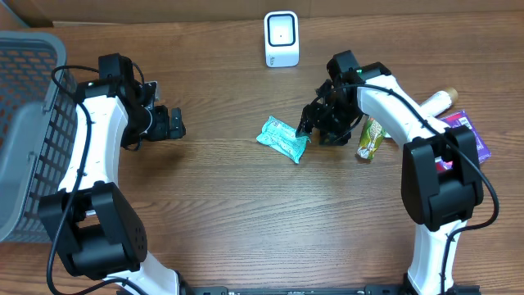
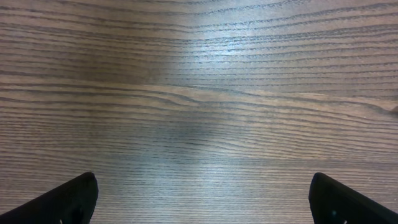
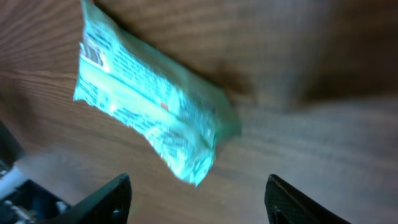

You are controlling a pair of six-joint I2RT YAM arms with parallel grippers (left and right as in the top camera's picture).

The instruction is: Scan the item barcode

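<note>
Packet (image 1: 283,138), teal, crinkled, small print; left fingers (image 2: 62,200) and right fingers (image 3: 107,200) spread, empty.

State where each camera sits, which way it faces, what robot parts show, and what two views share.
Overhead: fixed above the table, looking straight down; left arm, right arm, scanner, basket, teal packet.
Left wrist: on the left arm, facing bare wood; tips of the open left claw at the bottom corners.
Right wrist: on the right arm, facing the teal packet, blurred; tips of the open right claw along the bottom.
Shared: overhead and right wrist both show the teal packet.
</note>
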